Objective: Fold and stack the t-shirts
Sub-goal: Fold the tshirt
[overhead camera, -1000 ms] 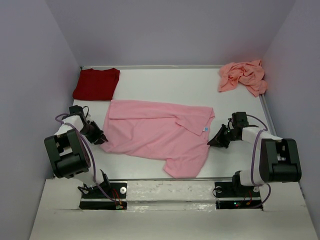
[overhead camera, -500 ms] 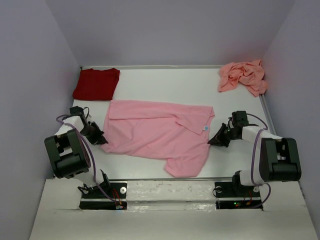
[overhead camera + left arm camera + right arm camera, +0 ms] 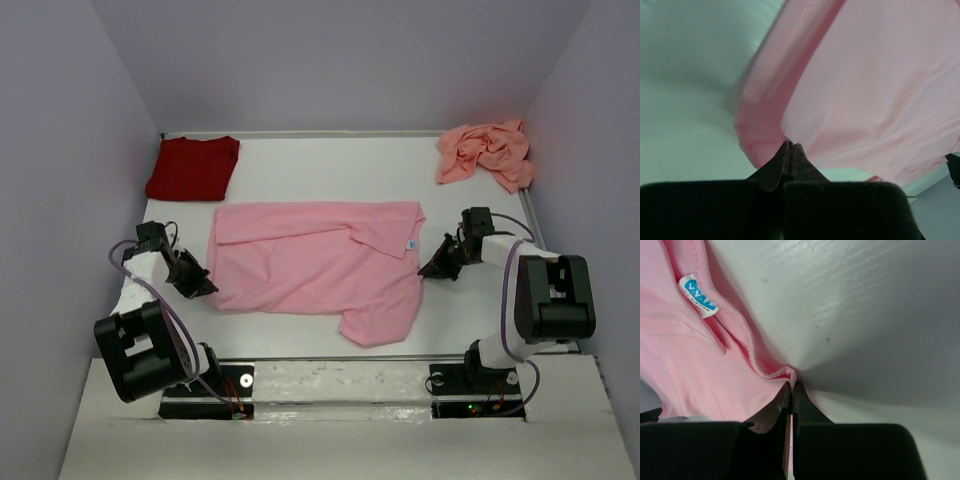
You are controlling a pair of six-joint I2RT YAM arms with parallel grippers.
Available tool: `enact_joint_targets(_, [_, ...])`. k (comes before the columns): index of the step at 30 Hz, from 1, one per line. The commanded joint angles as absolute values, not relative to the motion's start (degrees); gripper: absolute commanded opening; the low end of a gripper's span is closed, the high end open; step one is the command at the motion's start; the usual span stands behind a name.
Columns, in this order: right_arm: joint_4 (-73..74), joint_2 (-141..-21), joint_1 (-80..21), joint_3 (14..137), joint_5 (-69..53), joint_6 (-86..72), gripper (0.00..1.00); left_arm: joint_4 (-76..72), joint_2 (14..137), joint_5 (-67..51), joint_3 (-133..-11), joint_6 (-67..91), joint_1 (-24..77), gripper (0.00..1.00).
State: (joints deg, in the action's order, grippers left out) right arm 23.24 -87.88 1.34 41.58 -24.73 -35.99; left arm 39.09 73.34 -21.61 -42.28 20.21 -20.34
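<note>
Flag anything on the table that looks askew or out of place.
The salmon-pink tee lies crumpled in the far right corner, unfolded. The light pink tee lies crooked, one corner flopped over near its label. The dark red tee looks neatly folded.

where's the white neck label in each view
Top external: neck label at the light pink t-shirt's right edge, beside the right gripper.
Left wrist: not in it.
Right wrist: upper left, above the right gripper.
Shared landmark: the light pink t-shirt, in all three.
</note>
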Motion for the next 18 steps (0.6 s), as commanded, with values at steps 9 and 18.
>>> enact_joint_targets(9, [29.35, -90.61, 0.79, 50.62, -16.26, -34.28, 0.00, 39.64, 69.61, -22.50, -36.91, 23.47, -20.39, 0.00])
enact_joint_targets(18, [31.29, -91.50, 0.79, 53.08, -12.13, -33.75, 0.00, 39.55, 70.49, -19.96, -38.76, 24.17, -22.67, 0.00])
